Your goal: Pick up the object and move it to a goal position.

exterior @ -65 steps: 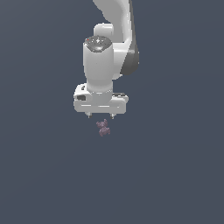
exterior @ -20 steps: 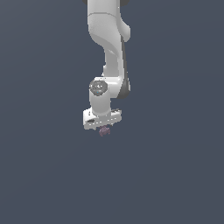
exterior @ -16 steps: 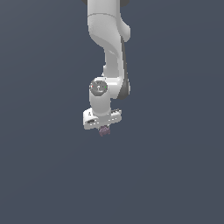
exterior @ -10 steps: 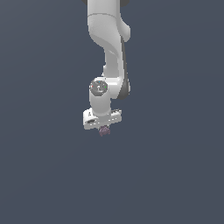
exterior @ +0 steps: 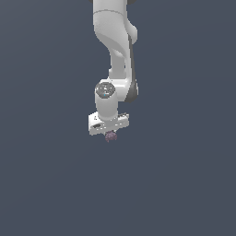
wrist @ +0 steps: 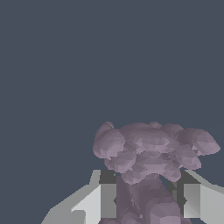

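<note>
The object (exterior: 110, 136) is a tiny lumpy mauve-pink thing with dull purple patches, poking out just below the white gripper (exterior: 109, 133) in the exterior view. In the wrist view the object (wrist: 148, 157) fills the space between the two fingers (wrist: 107, 199), which press on its lower part from both sides. The gripper is shut on the object. The white arm (exterior: 117, 55) rises straight up from the hand and leaves the picture at its upper edge.
A plain dark grey-blue ground (exterior: 184, 175) lies all around the arm. No other object, container or edge shows in either view.
Since 3.2 s ago the gripper has gone down to the object, farther from the camera, and looks smaller. Over the last second the arm, gripper and object have moved slightly up and to the right in the picture.
</note>
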Controlling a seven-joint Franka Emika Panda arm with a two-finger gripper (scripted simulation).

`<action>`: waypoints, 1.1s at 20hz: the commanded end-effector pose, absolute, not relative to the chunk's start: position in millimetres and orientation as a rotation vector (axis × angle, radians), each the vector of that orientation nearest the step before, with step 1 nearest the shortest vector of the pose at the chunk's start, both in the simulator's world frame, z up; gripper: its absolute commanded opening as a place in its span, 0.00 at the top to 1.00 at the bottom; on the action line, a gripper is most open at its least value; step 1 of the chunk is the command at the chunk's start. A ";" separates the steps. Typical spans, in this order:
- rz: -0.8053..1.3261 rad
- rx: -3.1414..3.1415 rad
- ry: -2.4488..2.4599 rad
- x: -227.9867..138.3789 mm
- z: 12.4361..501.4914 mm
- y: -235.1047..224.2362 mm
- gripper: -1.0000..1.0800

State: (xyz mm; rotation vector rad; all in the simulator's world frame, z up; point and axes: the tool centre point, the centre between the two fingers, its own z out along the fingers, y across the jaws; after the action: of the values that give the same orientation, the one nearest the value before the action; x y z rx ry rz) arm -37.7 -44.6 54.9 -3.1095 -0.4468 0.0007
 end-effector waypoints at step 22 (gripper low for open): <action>0.000 -3.111 -0.448 -93.9 205.1 34.5 1.00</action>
State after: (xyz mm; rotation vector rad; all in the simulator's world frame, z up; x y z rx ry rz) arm -90.2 29.6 195.8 -3.1111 -0.4489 -0.0010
